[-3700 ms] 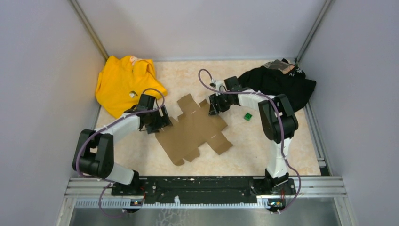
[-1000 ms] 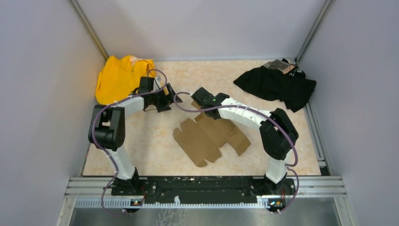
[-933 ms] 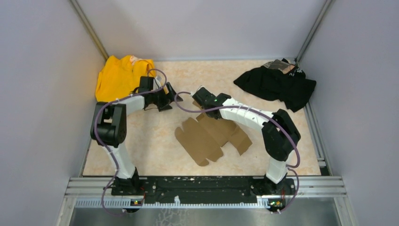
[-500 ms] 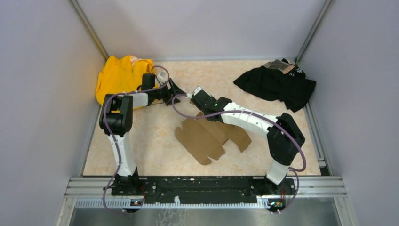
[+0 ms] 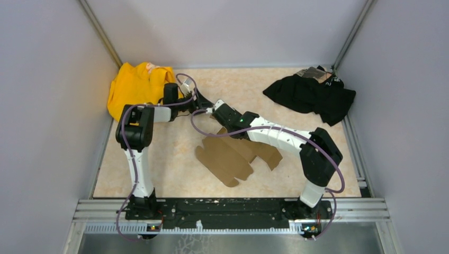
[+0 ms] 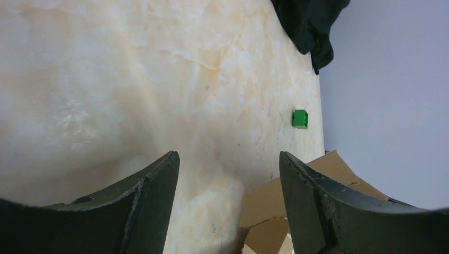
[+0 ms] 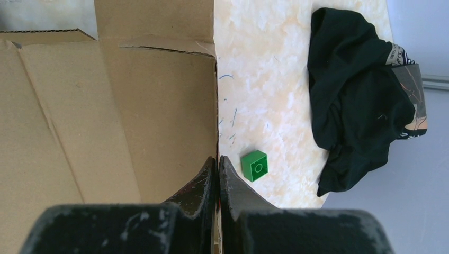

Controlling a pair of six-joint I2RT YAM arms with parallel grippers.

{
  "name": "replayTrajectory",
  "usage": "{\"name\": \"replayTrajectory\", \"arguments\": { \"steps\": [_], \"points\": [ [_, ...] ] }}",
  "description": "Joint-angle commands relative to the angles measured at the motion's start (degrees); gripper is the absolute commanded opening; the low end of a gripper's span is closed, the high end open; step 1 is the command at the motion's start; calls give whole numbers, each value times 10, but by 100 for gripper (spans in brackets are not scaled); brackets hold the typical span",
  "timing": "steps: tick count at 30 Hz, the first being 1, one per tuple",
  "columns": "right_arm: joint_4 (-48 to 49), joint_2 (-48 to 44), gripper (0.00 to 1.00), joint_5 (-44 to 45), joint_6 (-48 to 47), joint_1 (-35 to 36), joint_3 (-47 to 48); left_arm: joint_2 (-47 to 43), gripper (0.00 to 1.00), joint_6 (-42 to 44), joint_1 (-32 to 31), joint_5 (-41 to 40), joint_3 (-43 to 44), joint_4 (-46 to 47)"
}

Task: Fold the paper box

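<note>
Landmark for all positions: the paper box (image 5: 227, 156), a brown die-cut sheet with flaps and crease lines. It lies unassembled on the marbled table (image 5: 169, 169), roughly mid-table.

- Yellow garment (image 5: 135, 90): bunched up, well apart from the box, beyond it and to its left, against the left wall.
- Left gripper (image 6: 227, 159): just past the box's far-left edge and off the cardboard. Jaws spread, nothing between the fingers (image 6: 153, 190); mostly bare table shows in the gap. In the left wrist view one corner of the box shows beside the finger on the right of that view.
- Box itself: no finished walls. A panel is folded up off the table, and the creases show clearly in the right wrist view.
- Right gripper (image 7: 218, 159): over the box's far edge, close to the left gripper. Jaws pressed together, tips right at the line of the cardboard's side edge. I cannot tell whether that edge is nipped between them.
- Green cube (image 7: 254, 165): on the table just beside the box's right edge, not touching it. It is hidden in the top view.
- Black garment (image 5: 312, 95): crumpled, well apart from the box, beyond it and to its right, near the right wall.
</note>
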Motion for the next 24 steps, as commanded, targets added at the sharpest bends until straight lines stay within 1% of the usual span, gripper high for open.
{"name": "replayTrajectory", "arguments": {
  "steps": [1, 11, 17, 19, 24],
  "points": [
    [22, -22, 0, 20, -8, 10, 6, 5, 75, 16, -13, 33, -17, 71],
    [16, -10, 0, 38, 6, 10, 9, -32, 74, 17, -21, 50, -76, 136],
    [13, -7, 0, 52, 13, 11, 7, -45, 75, 33, -35, 35, -91, 157],
    [14, -7, 0, 64, 15, 12, 0, -44, 75, 31, -43, 31, -97, 179],
    [19, -7, 0, 83, 13, 13, -17, -31, 76, -1, -55, 42, -115, 281]
  ]
}}
